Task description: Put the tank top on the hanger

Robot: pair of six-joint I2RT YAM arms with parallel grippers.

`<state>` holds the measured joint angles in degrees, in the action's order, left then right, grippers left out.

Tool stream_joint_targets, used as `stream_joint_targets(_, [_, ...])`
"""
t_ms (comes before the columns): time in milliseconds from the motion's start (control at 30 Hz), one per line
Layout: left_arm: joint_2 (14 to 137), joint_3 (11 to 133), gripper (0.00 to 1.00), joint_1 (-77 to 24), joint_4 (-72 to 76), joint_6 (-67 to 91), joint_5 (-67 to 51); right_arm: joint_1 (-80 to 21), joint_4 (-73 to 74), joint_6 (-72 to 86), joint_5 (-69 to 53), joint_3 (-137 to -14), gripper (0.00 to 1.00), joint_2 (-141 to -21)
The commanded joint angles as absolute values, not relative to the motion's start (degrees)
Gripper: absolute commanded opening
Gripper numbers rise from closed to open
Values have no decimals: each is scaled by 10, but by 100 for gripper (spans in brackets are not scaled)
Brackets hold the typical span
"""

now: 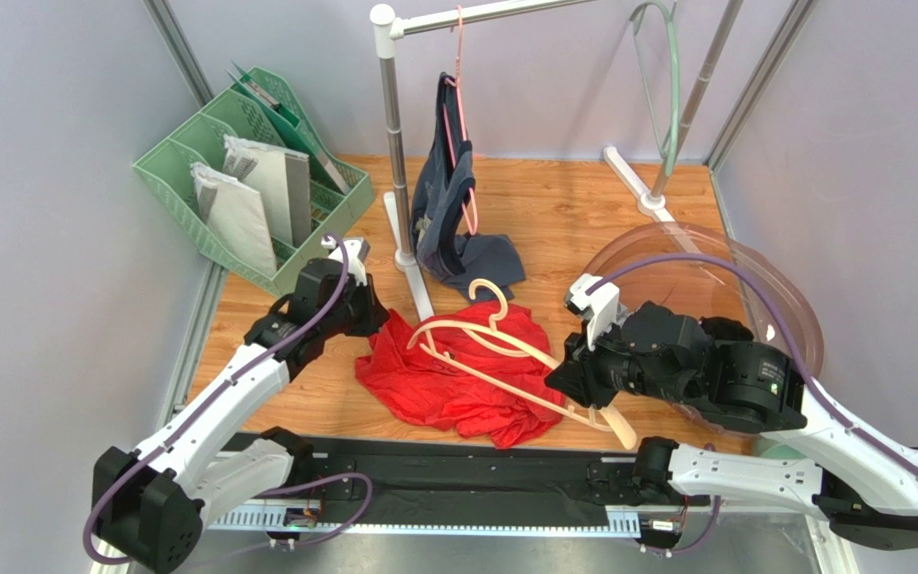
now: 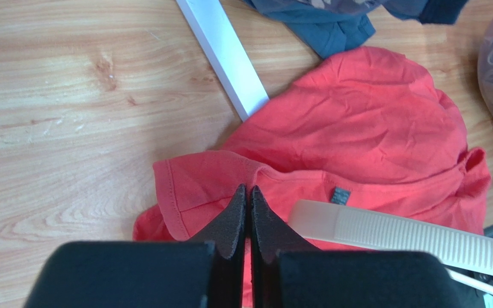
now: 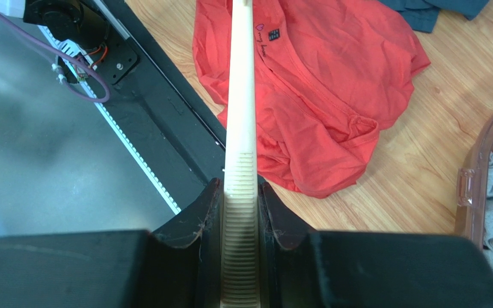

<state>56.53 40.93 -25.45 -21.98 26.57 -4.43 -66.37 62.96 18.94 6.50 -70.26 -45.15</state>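
Tank top (image 1: 452,389) crumpled on tabletop (image 1: 572,203), hanger (image 3: 242,96) held above it. Right claw (image 3: 239,192) pinches the hanger's ribbed arm end; stiff, light. Left claw (image 2: 249,192) pressed together at the neckline; whether cloth is caught, cannot tell. Fabric thin and limp, so best held by the seamed neckline.

The left arm (image 1: 218,401) and right arm (image 1: 775,472) pair white link shells with black joint housings. Each trails a looping purple cable (image 1: 679,256). Their fingers (image 2: 230,221) are matte black wedges with scuffed edges.
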Motion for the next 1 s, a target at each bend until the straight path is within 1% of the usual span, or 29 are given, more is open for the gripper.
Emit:
stream_joint_targets(0, [538,441,0,-253,-257,260,-76,-668,549,172,47,-692,0,-439])
stream_joint_targets(300, [486,496,0,-254,-319,240,-116,-669,503,153,40,-660,0,-434])
stream_joint_targets(533, [480,526,0,-253,-341,224,-146,-668,452,150,15,-636,0,-425])
stream_joint_targets(800, [463,558,0,-253,-363,224,-221,-668,393,117,8,-609,0,-412])
stream_joint_targets(867, [456,566,0,-254,-363,228,-244,-668,368,113,-20,-595,0,-414])
stream_joint_targets(967, [446,582,0,-253,-366,241,-264,-669,340,110,-28,-578,0,-414])
